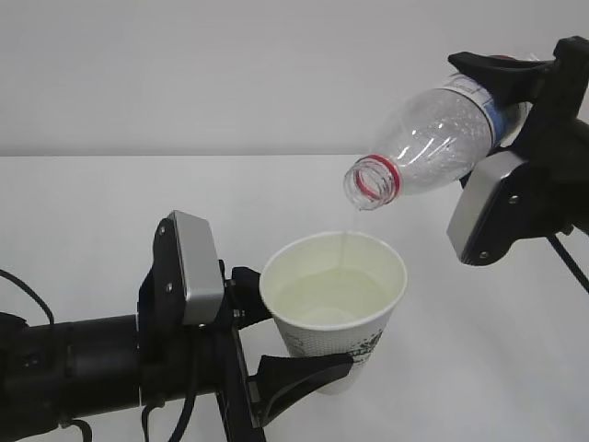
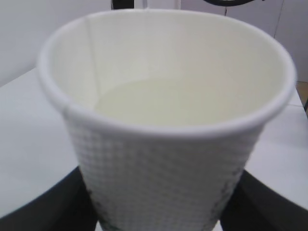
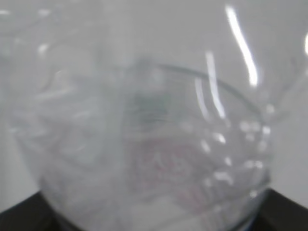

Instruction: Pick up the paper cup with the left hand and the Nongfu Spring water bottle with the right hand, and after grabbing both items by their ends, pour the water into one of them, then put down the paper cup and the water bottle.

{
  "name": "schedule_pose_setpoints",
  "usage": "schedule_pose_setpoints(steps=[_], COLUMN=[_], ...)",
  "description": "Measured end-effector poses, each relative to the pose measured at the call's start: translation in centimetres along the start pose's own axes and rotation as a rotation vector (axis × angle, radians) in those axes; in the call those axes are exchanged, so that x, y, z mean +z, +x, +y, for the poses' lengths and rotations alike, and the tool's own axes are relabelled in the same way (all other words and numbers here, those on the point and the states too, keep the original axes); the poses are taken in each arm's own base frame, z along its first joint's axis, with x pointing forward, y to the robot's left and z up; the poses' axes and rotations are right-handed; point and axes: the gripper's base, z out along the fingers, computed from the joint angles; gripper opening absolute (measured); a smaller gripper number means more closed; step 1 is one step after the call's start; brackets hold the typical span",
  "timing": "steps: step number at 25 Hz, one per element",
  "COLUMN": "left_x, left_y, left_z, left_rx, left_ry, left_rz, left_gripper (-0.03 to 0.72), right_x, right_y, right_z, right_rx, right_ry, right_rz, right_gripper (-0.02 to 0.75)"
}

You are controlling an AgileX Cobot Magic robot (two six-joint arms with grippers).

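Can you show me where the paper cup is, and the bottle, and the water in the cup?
Small white tapered paper cup (image 1: 324,345): exterior view, on its outer wall.
Clear ribbed plastic water bottle with red neck ring (image 1: 433,147): exterior view, on its tilted body.
Clear, faintly yellowish water (image 2: 173,103): left wrist view, on its surface inside the cup.

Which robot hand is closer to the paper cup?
Left. The left gripper holds the paper cup around its lower part. The right gripper is above and to the right, tipping the water bottle over it.
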Motion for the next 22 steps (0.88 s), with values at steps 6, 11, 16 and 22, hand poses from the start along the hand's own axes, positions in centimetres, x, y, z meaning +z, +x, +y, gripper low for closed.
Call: schedule_pose_setpoints(steps=[6,11,16,22], left_x=[0.0,0.0,0.0,0.0], left_y=[0.0,0.0,-0.01,-0.01], left_z=[0.02,0.02,0.04,0.04], left_rx=[-0.001,-0.001,-0.002,-0.002], left_ry=[-0.002,-0.002,-0.004,-0.004], left_rz=[0.0,0.0,-0.001,-0.001], left_gripper=[0.492,0.492,0.492,0.492], right_x=[0.0,0.0,-0.37,-0.95], right_y=[0.08,0.17,0.13,0.08], right_z=[-0.02,-0.05,0.33,0.92], right_rx=[0.065,0.127,0.22,0.351], right_ry=[0.002,0.007,-0.004,-0.019], right_rz=[0.009,0.018,0.022,0.031], right_gripper=[0.496,0.496,0.496,0.496])
